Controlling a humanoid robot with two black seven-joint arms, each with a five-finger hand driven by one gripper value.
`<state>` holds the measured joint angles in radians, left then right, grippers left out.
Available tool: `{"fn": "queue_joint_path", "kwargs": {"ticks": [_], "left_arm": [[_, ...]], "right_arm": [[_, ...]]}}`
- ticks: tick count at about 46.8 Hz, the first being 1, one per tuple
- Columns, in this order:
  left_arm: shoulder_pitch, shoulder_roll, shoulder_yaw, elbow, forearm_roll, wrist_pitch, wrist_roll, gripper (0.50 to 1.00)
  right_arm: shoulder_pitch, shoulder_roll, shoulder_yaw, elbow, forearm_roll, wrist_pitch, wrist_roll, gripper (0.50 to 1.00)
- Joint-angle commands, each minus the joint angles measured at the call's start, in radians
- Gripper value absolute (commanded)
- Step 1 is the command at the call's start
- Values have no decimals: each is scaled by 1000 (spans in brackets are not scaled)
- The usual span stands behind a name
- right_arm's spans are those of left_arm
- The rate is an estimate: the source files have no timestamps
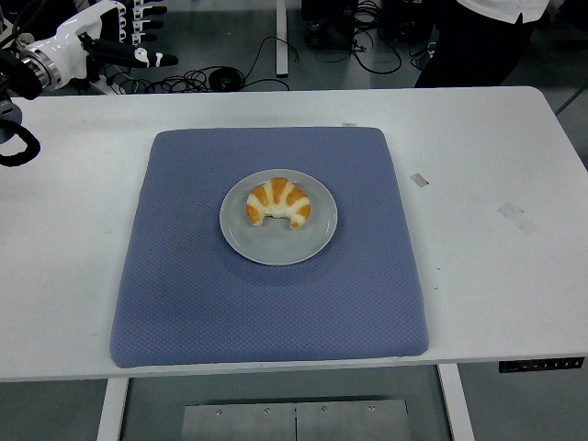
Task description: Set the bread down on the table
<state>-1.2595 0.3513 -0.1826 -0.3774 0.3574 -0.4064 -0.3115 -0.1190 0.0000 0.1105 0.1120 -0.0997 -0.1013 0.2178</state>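
Head view. Bread (pixel 278 203), crescent-shaped, lies on a grey plate (pixel 278 246) at the centre of the blue mat (pixel 184 294); its long axis runs left–right, tips pointing toward the near edge. Left hand (pixel 124 41) sits at the far-left corner, past the table's far edge, fingers loosely spread and holding nothing. Bread lies right of and nearer than that hand, well apart. Right arm not visible, so the left is the only candidate. White table (pixel 487 165) is bare on both sides of the mat, save tape scraps (pixel 515 217) on the right. A person stands beyond the far edge.
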Motion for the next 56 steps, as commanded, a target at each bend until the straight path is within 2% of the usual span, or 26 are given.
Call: {"fn": "queue_joint_path", "kwargs": {"ticks": [1, 31, 40, 48, 56], "left_arm": [[0, -3, 0, 0, 0, 0, 0, 977], [3, -8, 3, 0, 2, 0, 0, 977], [-12, -40, 17, -17, 17, -17, -1, 977], [-46, -63, 18, -18, 18, -58, -1, 977], [-67, -64, 32, -52, 26, -150, -1, 977]], "right_arm": [[1, 0, 0, 0, 0, 0, 0, 1000], [1, 0, 0, 0, 0, 0, 0, 1000], [1, 0, 0, 0, 0, 0, 0, 1000], [1, 0, 0, 0, 0, 0, 0, 1000], [1, 0, 0, 0, 0, 0, 0, 1000]]}}
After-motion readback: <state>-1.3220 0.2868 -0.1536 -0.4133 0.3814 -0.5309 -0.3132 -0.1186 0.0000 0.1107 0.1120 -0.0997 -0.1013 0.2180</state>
